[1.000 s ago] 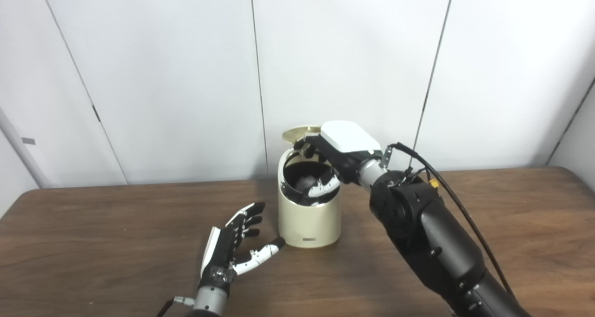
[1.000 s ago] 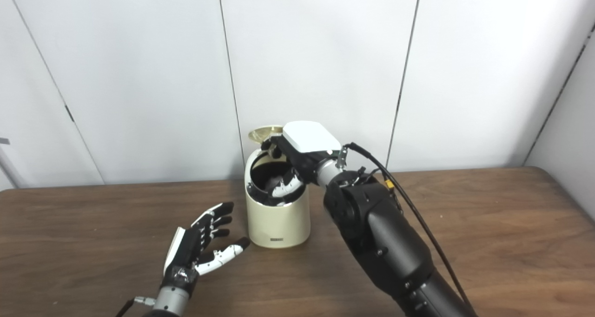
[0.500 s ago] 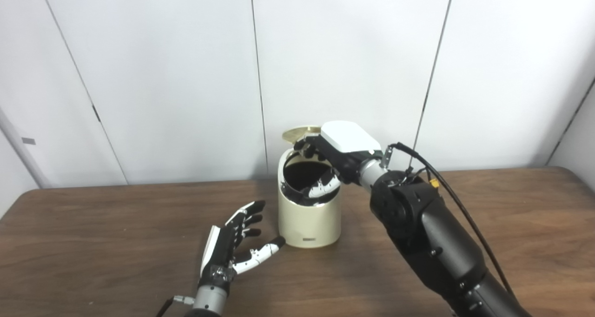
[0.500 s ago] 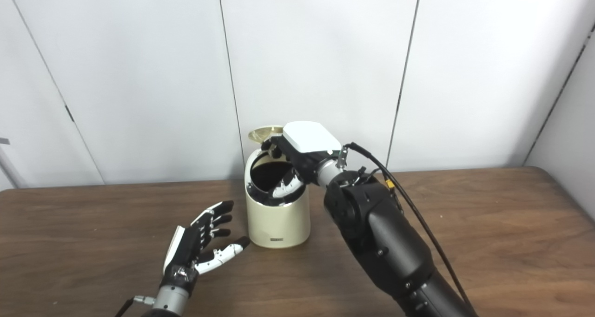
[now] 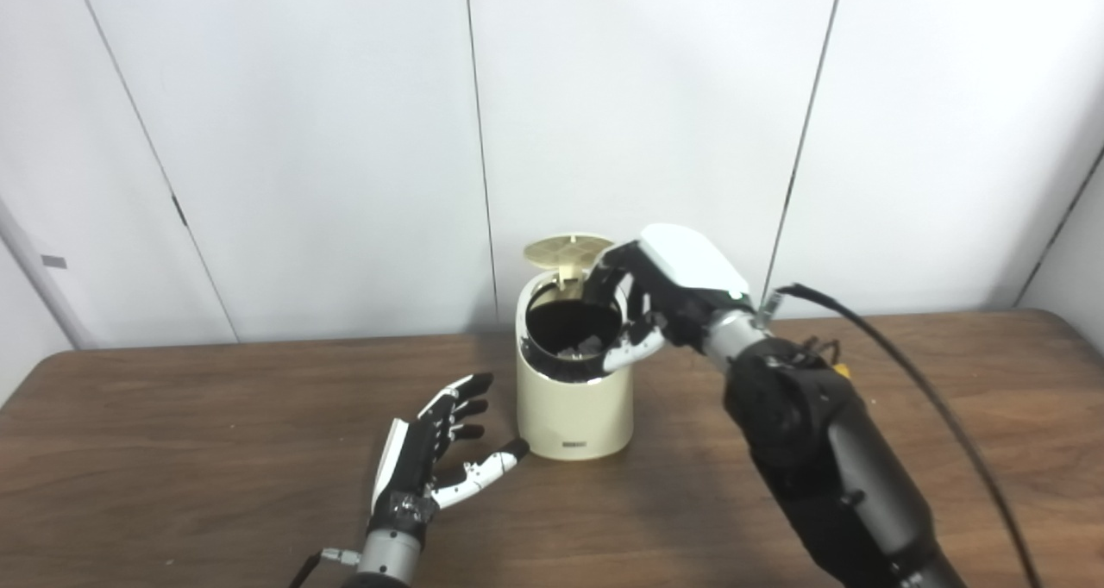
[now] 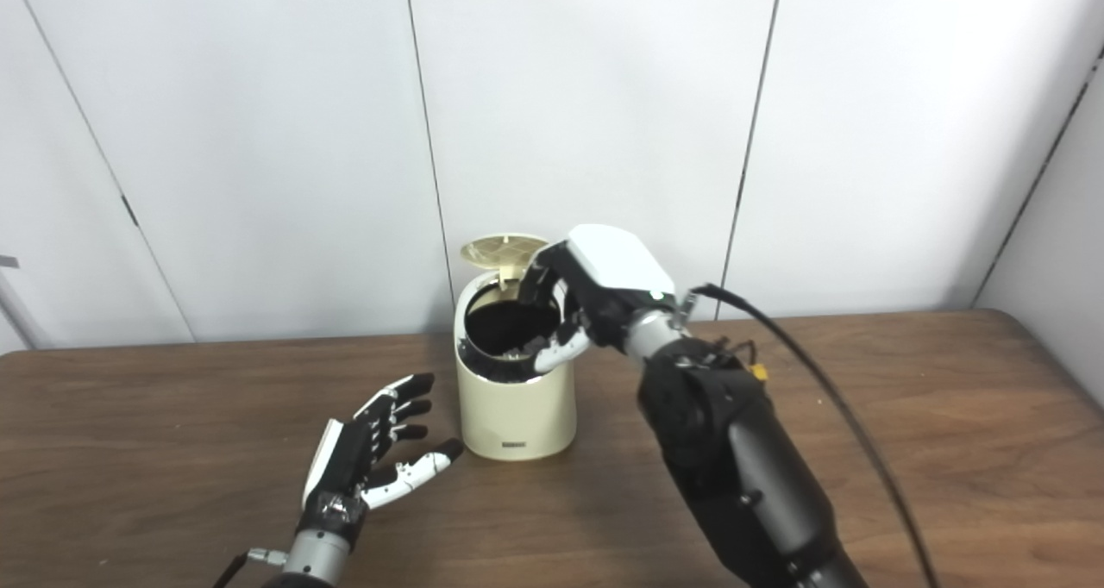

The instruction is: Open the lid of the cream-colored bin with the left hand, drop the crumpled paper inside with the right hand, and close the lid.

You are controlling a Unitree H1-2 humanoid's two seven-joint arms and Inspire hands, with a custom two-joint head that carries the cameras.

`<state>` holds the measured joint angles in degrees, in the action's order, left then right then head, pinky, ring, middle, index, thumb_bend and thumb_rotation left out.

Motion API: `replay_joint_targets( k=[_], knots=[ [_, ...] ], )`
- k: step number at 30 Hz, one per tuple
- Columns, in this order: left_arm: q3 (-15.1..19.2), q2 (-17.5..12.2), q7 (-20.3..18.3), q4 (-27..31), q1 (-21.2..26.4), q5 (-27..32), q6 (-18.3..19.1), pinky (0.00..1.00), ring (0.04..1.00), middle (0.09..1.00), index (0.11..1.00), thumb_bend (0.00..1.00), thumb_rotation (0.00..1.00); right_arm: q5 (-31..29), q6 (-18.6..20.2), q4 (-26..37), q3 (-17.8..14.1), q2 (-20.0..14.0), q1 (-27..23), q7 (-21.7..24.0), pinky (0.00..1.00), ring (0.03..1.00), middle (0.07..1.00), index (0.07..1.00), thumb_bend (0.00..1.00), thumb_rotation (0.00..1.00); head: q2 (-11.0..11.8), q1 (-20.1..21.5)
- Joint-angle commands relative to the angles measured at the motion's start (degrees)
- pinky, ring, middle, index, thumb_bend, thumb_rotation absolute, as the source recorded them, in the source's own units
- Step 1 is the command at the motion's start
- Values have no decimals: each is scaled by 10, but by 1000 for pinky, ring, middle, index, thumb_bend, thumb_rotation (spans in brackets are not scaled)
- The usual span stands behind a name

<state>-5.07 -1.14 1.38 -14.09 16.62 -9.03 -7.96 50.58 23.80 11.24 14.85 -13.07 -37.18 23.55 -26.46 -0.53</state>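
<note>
On a dark wooden table (image 5: 216, 415) set against white wall panels (image 5: 302, 140), a cream-colored bin (image 5: 573, 407) stands upright with its round lid (image 5: 567, 249) flipped up at the back, the ribbed underside facing forward over the open mouth. The bin's interior is lined in black, and something pale grey, possibly the crumpled paper (image 5: 580, 344), lies low inside near the right of the opening; the views are too dark there to identify it with certainty.

The robot's right hand (image 5: 660, 299) hangs at the right side of the bin's rim, its white-backed palm turned down and its black-and-white fingers (image 5: 634, 351) curling closed, holding nothing. One fingertip reaches over the rim's right edge, while the upper fingers sit just beside the raised lid's hinge. Whether any of them actually touch the bin cannot be told. The black right forearm (image 5: 819, 450) runs down to the lower right corner, a black cable (image 5: 940, 424) looping beside it.

The left hand (image 5: 431, 463) rests low over the table, just in front and to the left of the bin, palm tilted toward it, fingers fanned wide and empty. Its black-tipped thumb (image 5: 487, 467) points at the base of the bin and stops just short of the wall, near a small dark label (image 5: 572, 443) on the bin's front. The left wrist (image 5: 384, 553) enters from the bottom edge.
</note>
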Motion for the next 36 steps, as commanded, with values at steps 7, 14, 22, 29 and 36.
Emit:
replay_joint_targets(
  k=[7, 14, 22, 29, 36],
  knots=[
    [1, -4, 0, 18, 17, -1, -15, 753, 827, 857, 851, 710, 186, -83, -49, 51, -79, 2, 30, -100, 310, 388, 447, 520, 523, 0, -2, -3],
    [0, -6, -1, 28, 11, -3, -13, 797, 839, 848, 844, 720, 197, -217, -39, 57, -165, 28, 95, -126, 319, 396, 444, 518, 524, 1, -4, -16],
    [-1, -8, -6, 48, 2, -1, -4, 726, 824, 846, 848, 728, 203, -334, -95, 19, -205, 51, 167, -179, 333, 419, 468, 531, 522, 5, -8, -20],
    [1, -9, -9, 59, -3, 3, -5, 736, 823, 844, 847, 728, 188, -443, -228, -86, -215, 73, 196, -191, 354, 477, 649, 671, 685, 189, -9, -20],
    [3, -11, -14, 67, -5, 8, -10, 768, 827, 844, 845, 711, 172, -467, -258, -115, -213, 85, 209, -213, 451, 534, 668, 708, 769, 212, -9, -24]
  ],
)
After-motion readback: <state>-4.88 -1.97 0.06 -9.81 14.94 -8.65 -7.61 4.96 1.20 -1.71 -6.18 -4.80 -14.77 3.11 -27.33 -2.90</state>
